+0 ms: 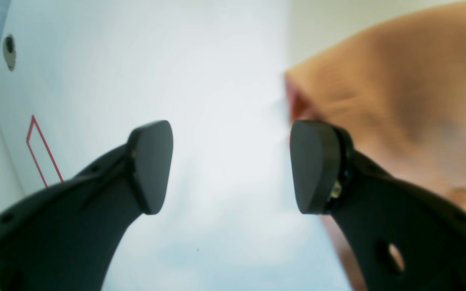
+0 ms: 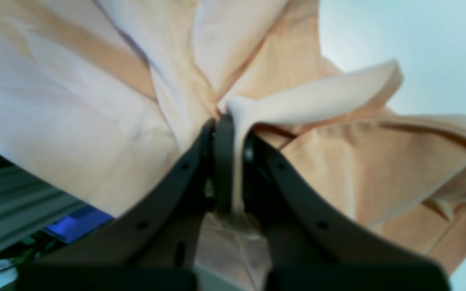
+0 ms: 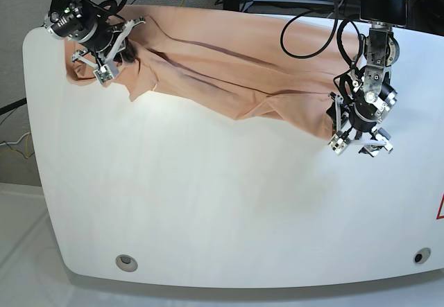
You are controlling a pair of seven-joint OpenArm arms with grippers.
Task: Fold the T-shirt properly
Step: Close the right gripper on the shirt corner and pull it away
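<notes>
White table [image 3: 208, 203], item one: T-shirt [image 3: 229, 64] bunched from ten to two o'clock. Right gripper [image 2: 233, 161] clamped on cloth; left gripper [image 1: 231, 165] spread, empty, beside its edge. I judge spreading underway; next I pinch that edge.

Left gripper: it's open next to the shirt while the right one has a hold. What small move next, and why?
Probably ease the left gripper sideways onto the shirt edge beside it and close. Its jaws stand open over bare table, with the cloth just beyond one finger, while the right gripper is shut on a bunched fold at the far end. Both ends need holding to spread it.
</notes>
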